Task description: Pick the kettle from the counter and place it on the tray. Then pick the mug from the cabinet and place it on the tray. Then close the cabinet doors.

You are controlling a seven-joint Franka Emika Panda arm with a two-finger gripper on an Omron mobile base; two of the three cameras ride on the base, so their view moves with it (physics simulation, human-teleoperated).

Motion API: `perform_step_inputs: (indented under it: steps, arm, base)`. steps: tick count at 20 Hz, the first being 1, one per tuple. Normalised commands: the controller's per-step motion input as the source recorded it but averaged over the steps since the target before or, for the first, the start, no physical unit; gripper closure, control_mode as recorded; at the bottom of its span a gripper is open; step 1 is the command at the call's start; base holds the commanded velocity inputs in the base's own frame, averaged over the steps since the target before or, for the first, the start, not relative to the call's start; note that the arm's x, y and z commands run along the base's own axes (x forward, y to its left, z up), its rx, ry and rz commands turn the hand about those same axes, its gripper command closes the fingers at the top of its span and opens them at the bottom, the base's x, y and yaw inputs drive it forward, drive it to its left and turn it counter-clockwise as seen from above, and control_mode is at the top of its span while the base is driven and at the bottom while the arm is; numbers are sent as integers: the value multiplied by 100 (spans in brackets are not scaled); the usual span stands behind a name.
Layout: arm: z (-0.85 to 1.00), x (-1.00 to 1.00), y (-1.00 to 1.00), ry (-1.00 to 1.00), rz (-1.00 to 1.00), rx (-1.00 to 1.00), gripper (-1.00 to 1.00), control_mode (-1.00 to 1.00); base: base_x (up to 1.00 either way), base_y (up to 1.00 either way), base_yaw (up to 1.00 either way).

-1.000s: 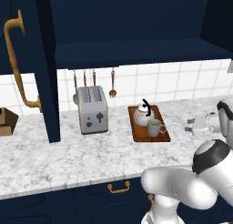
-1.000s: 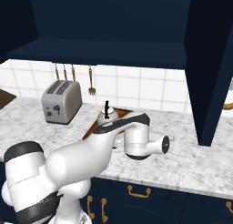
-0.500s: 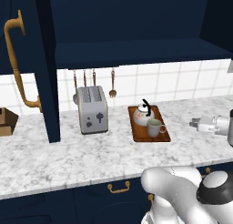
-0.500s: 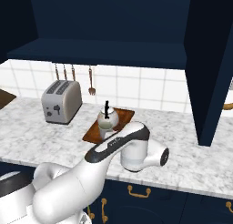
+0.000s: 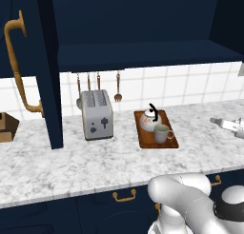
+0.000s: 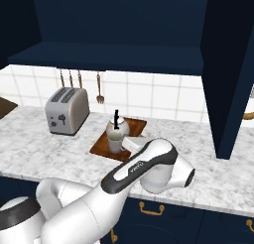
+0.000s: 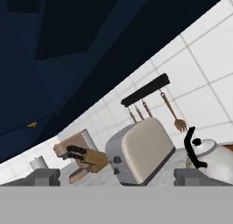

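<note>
Now that the arm has swung right, away from the tray (image 5: pixel 157 138), kettle (image 5: pixel 150 121) and mug (image 5: pixel 161 133) sit together on it; gripper (image 7: pixel 117 176) spread wide, empty; cabinet doors (image 5: pixel 28 71), around ten o'clock, remain open.

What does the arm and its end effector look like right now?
The arm is glossy white with rounded, bulbous links, dark grey-black joint bands and a black stripe with small lettering along one link. The end effector has two small, blocky dark-grey fingertips.
</note>
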Motion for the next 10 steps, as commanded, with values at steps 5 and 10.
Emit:
perform_step_inputs:
  steps: [5,10]
  arm:
    - [0,0,0,0,0,0,-100,-100]
    - [4,5,-15,6,0,11,-100,-100]
  base:
    - [0,0,0]
    - [0,0,0]
